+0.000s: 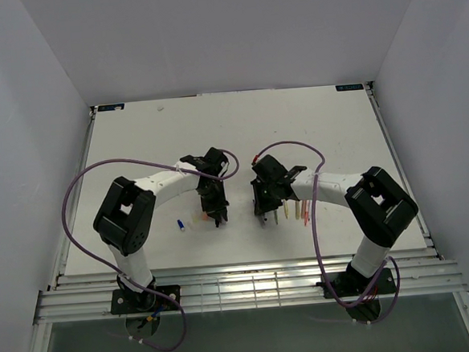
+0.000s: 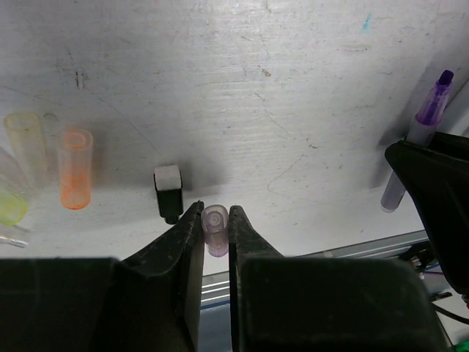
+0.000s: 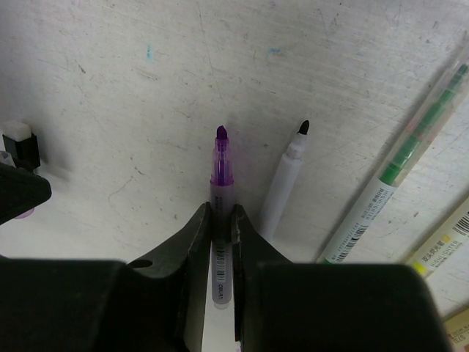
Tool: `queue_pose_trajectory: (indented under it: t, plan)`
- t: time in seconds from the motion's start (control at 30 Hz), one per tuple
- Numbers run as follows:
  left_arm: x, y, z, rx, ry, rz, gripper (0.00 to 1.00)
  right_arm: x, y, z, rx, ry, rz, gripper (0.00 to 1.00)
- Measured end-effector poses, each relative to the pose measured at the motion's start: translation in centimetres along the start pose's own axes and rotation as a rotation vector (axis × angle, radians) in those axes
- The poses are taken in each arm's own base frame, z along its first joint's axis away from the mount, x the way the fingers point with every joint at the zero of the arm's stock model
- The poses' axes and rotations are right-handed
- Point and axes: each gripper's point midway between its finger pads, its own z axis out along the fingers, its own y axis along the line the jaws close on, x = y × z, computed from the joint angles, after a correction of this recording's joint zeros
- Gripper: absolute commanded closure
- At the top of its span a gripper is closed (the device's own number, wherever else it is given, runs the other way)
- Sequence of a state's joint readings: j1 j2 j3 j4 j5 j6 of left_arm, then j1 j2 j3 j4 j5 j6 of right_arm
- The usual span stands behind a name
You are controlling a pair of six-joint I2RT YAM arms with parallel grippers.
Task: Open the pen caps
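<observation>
Left wrist view: left jaws pinch a purple cap [image 2: 215,227]; right jaws clamp the uncapped pen [image 3: 222,169]. Best lower the cap before releasing.

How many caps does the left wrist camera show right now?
6: purple cap in the left gripper, black cap just left of it, orange cap farther left, pale cap beside that, yellow-green cap and a clear cap just below it cut by the left edge. Others may be out of frame.
</observation>
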State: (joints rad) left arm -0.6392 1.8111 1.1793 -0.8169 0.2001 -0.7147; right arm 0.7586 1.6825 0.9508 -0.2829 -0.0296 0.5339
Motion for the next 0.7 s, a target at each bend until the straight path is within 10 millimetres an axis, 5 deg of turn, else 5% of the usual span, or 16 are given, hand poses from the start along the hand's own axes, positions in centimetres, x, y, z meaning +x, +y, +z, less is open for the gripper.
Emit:
queue_pose_trajectory:
  t: [0.53, 0.7]
  plan:
    - [0.0, 0.4, 1.0, -0.029, 0.01, 0.002, 0.52, 0.1, 0.0, 0.2, -0.005, 0.005, -0.014, 0.82]
    - [0.0, 0.6, 1.1, -0.036, 0.003, 0.001, 0.47, 0.1, 0.1, 0.3, -0.012, 0.004, -0.014, 0.82]
